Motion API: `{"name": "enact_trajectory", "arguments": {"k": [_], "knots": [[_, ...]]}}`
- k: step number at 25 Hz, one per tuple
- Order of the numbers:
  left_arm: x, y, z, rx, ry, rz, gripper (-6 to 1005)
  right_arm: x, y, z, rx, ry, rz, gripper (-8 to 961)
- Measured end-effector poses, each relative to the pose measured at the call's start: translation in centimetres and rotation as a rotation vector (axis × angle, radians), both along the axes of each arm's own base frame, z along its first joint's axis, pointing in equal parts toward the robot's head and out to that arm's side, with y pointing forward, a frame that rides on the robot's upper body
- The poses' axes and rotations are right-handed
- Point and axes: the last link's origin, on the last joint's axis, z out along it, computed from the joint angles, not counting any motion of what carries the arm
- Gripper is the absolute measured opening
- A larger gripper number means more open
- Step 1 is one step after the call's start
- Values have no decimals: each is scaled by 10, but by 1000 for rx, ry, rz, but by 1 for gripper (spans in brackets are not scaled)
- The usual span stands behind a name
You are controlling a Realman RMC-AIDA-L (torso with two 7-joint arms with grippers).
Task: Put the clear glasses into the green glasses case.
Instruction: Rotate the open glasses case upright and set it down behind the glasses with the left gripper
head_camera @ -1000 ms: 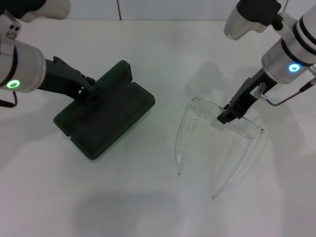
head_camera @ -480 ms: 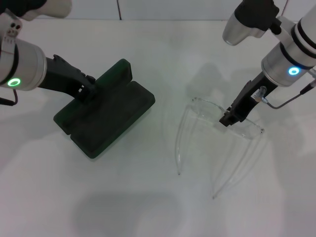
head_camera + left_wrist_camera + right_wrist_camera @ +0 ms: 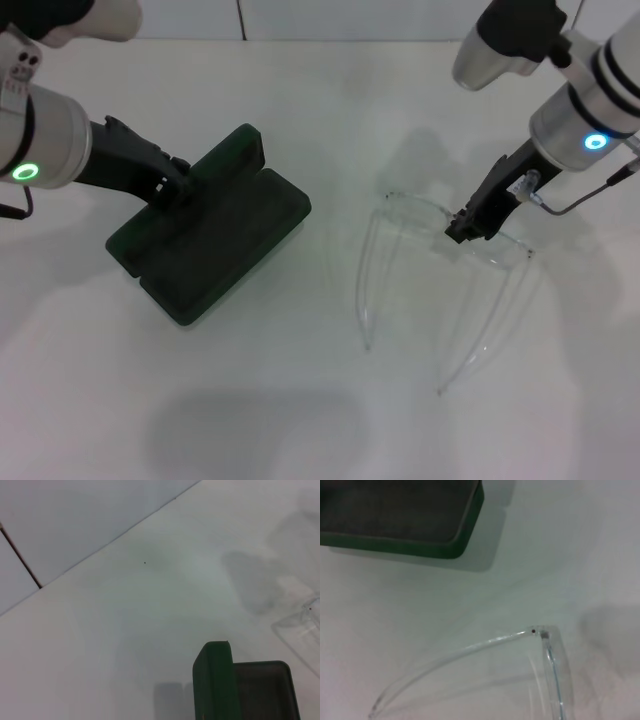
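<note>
— Since 1 second ago the clear glasses have shifted a little, the tips of both thin arms swinging slightly toward 3 o'clock, and the right gripper has moved a touch with them.

— So it has hold of them?

— It looks clenched on the front bar near the middle of the lens. The 2 arms trail toward 6 o'clock, low over the white table.

— And the green glasses case?

— Open, at 9 o'clock from that gripper and well apart from the glasses. Its long axis runs from 8 to 2 o'clock, while the lens bar runs from 10 to 4, so I judge a turn is needed on the way over.

— Which arm is nearer?

— The left gripper sits at the raised lid, on the case's 10 o'clock side. It grips there.

— Room to move?

— Bare table lies between glasses and case. The lid and the left arm wall off the far side, so coming in from 3 or 4 o'clock seems cleanest. The trailing arm tips could catch the near rim.
</note>
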Motion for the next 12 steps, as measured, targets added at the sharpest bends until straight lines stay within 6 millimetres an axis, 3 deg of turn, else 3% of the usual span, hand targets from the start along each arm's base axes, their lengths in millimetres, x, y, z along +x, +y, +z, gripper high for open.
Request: {"name": "enact_trajectory", "arguments": {"k": [5,12], "knots": [[-3,-1,2,4,4,0,202,-5,-6,21,31,44,22,93],[4,-1,5,7,17,-53,201,4,-30,102,182,237,-11,93]]}}
